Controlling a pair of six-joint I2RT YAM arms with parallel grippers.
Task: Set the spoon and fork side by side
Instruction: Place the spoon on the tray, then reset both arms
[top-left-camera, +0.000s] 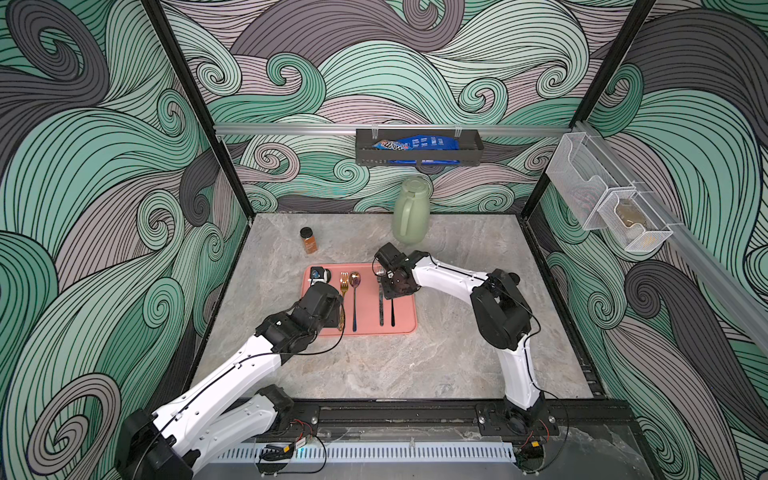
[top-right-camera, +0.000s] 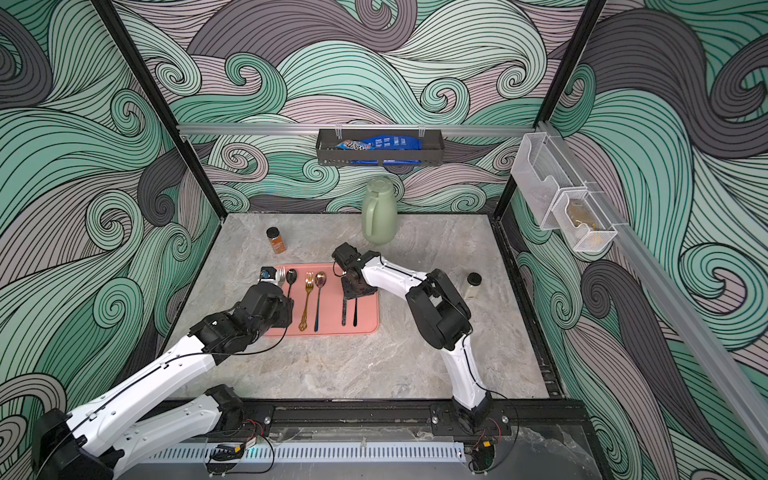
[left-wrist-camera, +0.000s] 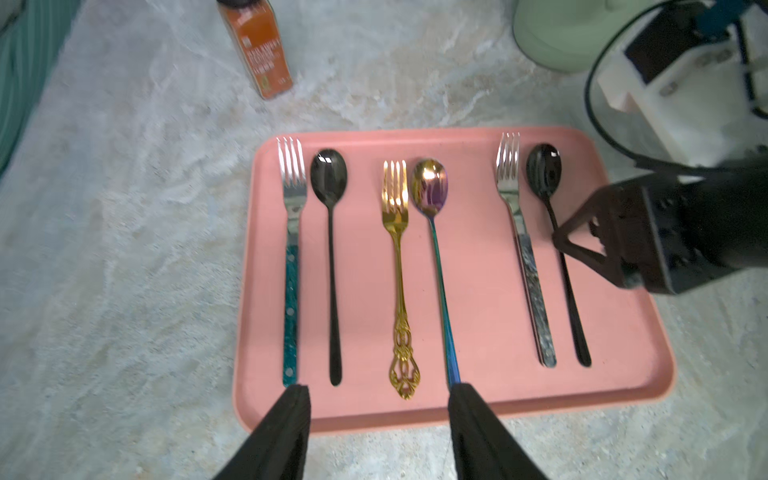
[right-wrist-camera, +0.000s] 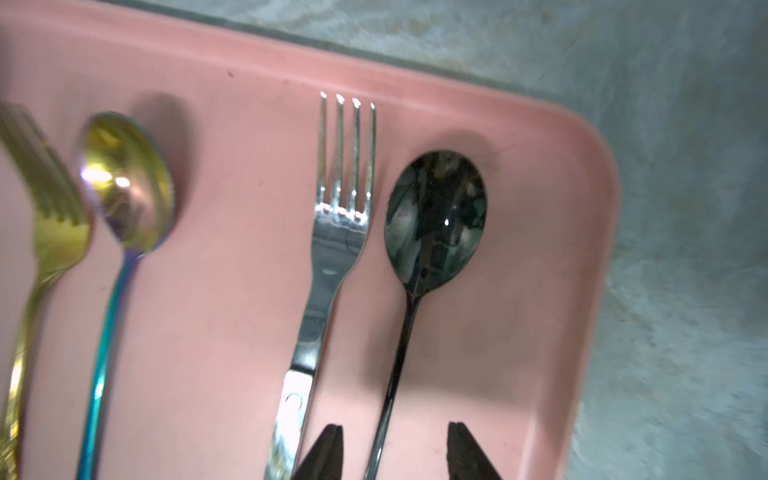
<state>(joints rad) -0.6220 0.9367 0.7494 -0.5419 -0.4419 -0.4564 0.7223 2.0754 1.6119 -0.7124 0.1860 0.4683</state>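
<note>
Spoon (right-wrist-camera: 434, 216) is laid right beside fork (right-wrist-camera: 345, 199) on the tray (right-wrist-camera: 596, 216). Its handle is straddled by the right claw (right-wrist-camera: 395, 436) (spread, nothing gripped); left claw (left-wrist-camera: 379, 390) is held open too.

Top views: high, facing 12 o'clock, whole table (top-left-camera: 395, 365).
Wrist views: close above the shared pink tray (left-wrist-camera: 482, 291).

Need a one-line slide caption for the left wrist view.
Three fork-spoon pairs side by side on the pink tray, open left gripper over the handle ends.
</note>
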